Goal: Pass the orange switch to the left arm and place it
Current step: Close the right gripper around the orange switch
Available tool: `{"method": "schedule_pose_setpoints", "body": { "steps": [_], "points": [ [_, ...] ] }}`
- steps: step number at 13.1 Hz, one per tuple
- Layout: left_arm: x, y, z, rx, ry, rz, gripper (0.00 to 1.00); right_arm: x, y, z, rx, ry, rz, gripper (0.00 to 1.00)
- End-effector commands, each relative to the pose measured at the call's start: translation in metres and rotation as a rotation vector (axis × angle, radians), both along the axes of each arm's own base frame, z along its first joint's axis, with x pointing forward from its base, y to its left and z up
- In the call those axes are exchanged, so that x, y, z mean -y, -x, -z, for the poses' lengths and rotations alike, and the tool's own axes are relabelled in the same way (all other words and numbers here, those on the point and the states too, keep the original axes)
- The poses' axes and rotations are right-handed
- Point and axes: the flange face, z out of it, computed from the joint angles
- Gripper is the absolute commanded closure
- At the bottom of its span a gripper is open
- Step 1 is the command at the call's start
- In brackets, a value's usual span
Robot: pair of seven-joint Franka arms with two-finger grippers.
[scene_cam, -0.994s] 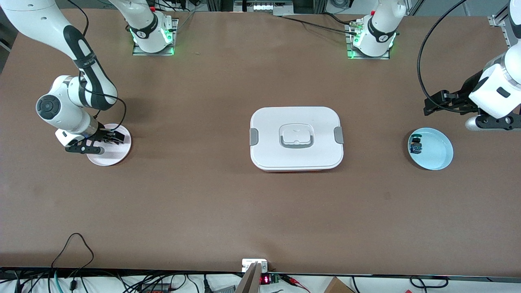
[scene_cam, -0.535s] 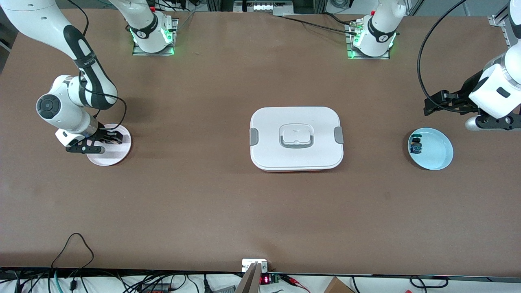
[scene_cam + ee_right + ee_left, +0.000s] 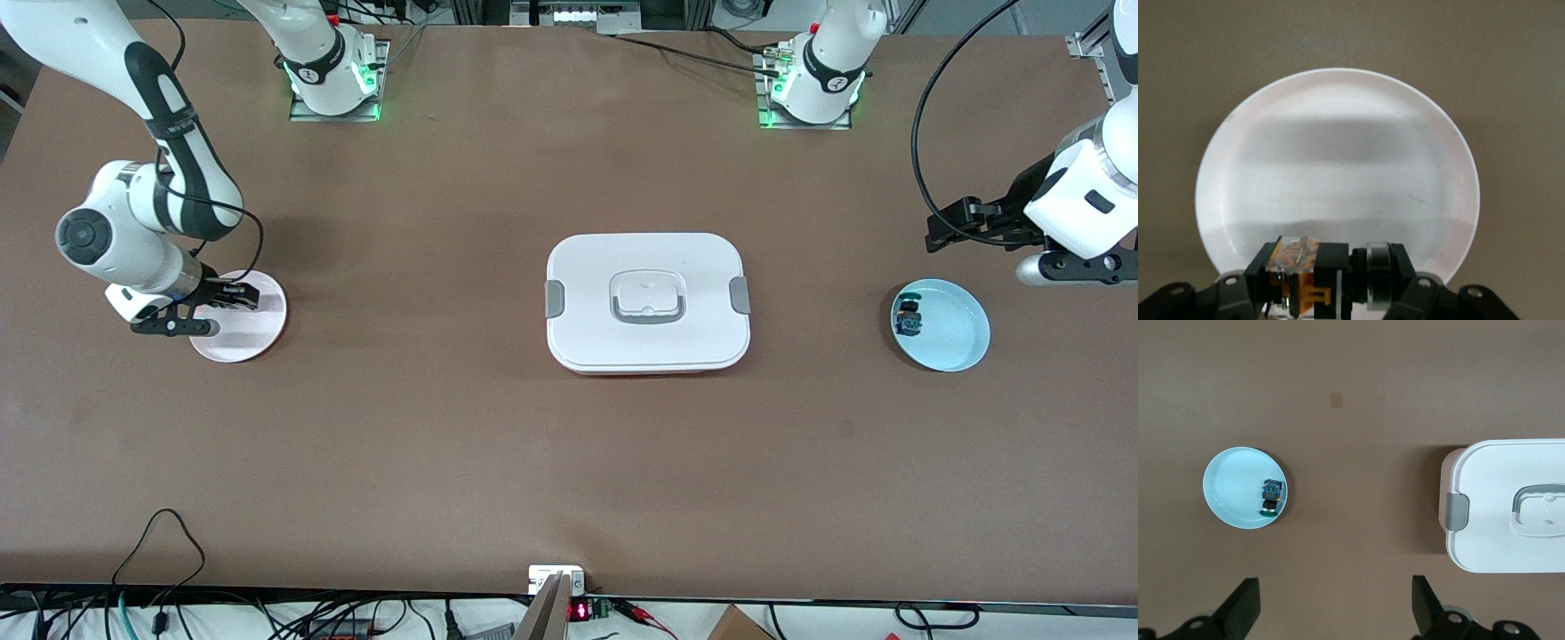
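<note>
- Gripping orange switch: right gripper clamped on it, over white plate.
- Showing black body, orange section, silver ring.
- Waiting: left gripper, fingers spread, over brown table.

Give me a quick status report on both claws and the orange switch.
Right claw shut on orange switch, over white plate. Left claw open, waiting above table. Box mid-table, between the arms.

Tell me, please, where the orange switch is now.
The orange switch is held in the shut right gripper, over the white plate at the right arm's end of the table.
</note>
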Motion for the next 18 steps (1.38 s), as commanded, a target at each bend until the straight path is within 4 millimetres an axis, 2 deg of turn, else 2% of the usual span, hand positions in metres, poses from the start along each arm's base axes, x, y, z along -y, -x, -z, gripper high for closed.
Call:
{"method": "schedule_pose_setpoints", "body": {
  "steps": [1, 5, 8, 10, 11, 13, 16, 18],
  "points": [
    [-0.001, -0.003, -0.005, -0.001, -0.006, 0.0, 0.0, -0.015, -0.03, -0.057, -0.052, 0.003, -0.025, 0.95],
    [-0.001, -0.003, -0.005, 0.0, -0.008, 0.0, 0.0, -0.048, -0.061, -0.117, -0.076, 0.005, -0.065, 0.95],
    [0.0, -0.003, -0.005, 0.001, -0.011, 0.0, 0.0, -0.066, -0.081, -0.175, -0.055, -0.085, -0.047, 0.95],
    [0.001, -0.002, -0.006, 0.003, -0.011, 0.002, 0.0, -0.099, -0.091, -0.221, 0.001, -0.113, -0.116, 0.95],
    [0.001, -0.002, -0.007, 0.004, -0.011, 0.002, 0.0, -0.122, -0.095, -0.242, 0.039, -0.126, -0.198, 0.95],
    [0.001, -0.003, -0.005, 0.001, -0.011, 0.002, 0.0, -0.153, -0.091, -0.278, 0.105, -0.192, -0.26, 0.95],
    [0.0, -0.003, -0.005, 0.001, -0.011, 0.002, 0.0, -0.204, -0.084, -0.313, 0.173, -0.289, -0.341, 0.95],
    [0.001, -0.003, -0.005, 0.001, -0.012, 0.003, 0.0, -0.235, -0.077, -0.325, 0.196, -0.308, -0.447, 0.95]
  ]
}}
